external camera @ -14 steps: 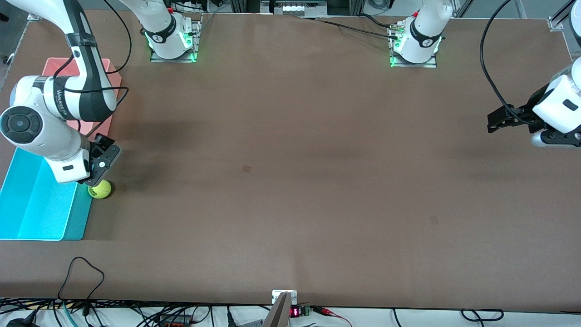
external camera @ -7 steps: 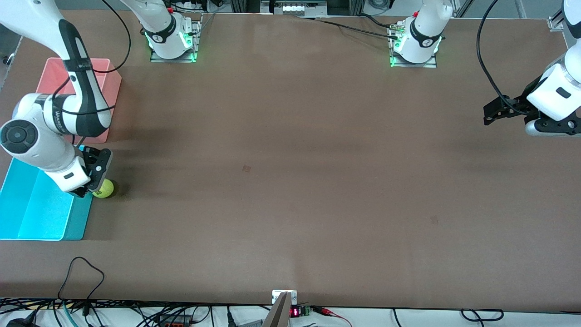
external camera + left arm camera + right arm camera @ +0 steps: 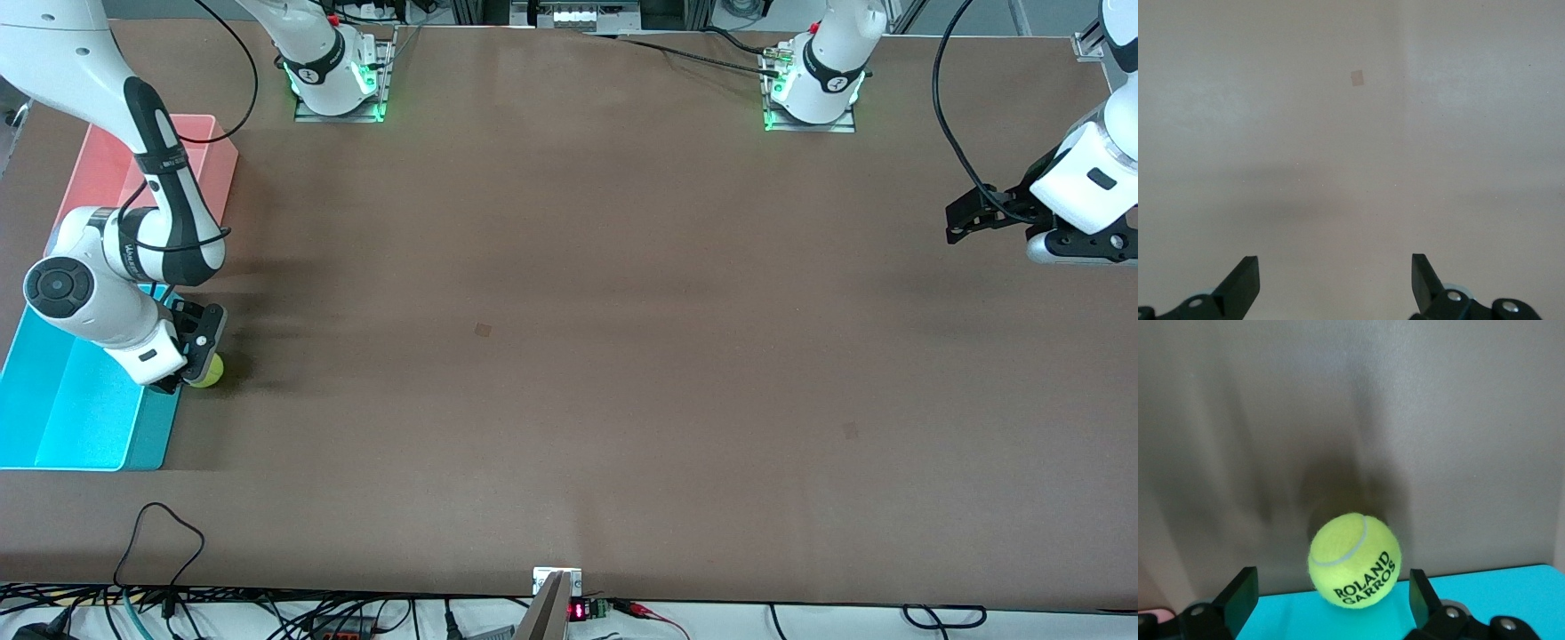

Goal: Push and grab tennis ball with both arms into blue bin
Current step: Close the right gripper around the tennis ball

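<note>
The tennis ball (image 3: pixel 211 372) lies on the brown table, touching the blue bin's (image 3: pixel 62 418) wall that faces the table's middle. My right gripper (image 3: pixel 188 378) is low over the ball, open, with a finger on each side. In the right wrist view the ball (image 3: pixel 1355 560), lettered ROLAND GARROS, sits between the open fingertips (image 3: pixel 1245 581) without touching them, against the blue bin's rim (image 3: pixel 1491 590). My left gripper (image 3: pixel 960 218) is open and empty above the table at the left arm's end. The left wrist view shows its gripper (image 3: pixel 1335 263) over bare table.
A pink bin (image 3: pixel 102 160) stands beside the blue bin, farther from the front camera, partly covered by the right arm. A small brown patch (image 3: pixel 483 330) marks the table's middle. Cables run along the table's near edge.
My right gripper has come down from above the ball to straddle it beside the blue bin. My left gripper has drifted a little sideways at the same height.
</note>
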Robot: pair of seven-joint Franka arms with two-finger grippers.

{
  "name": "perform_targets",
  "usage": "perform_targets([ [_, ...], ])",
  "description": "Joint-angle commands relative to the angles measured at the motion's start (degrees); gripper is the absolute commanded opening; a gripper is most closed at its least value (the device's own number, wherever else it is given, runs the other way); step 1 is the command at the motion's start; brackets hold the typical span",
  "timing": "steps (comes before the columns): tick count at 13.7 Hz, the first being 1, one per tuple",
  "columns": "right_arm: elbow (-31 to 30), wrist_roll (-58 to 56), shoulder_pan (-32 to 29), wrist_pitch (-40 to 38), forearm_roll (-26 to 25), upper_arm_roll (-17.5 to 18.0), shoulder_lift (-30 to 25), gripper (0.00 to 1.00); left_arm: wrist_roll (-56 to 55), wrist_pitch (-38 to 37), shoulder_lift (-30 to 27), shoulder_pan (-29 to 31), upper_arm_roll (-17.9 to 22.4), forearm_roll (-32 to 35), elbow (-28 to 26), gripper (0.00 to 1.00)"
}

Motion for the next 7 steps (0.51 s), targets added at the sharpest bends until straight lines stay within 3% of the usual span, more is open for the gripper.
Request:
perform_targets([
  [1, -0.14, -0.74, -1.43, 1.86, -1.09, 1.11, 0.77, 1.00, 1.26, 0.04, -1.61, -0.65, 0.04, -1.05, -1.15, 1.00],
  [7, -0.23, -0.74, -2.66, 5.11, -1.09, 1.20, 2.97, 1.00, 1.26, -0.05, -1.44, -0.65, -0.49, -1.05, -0.63, 1.00],
])
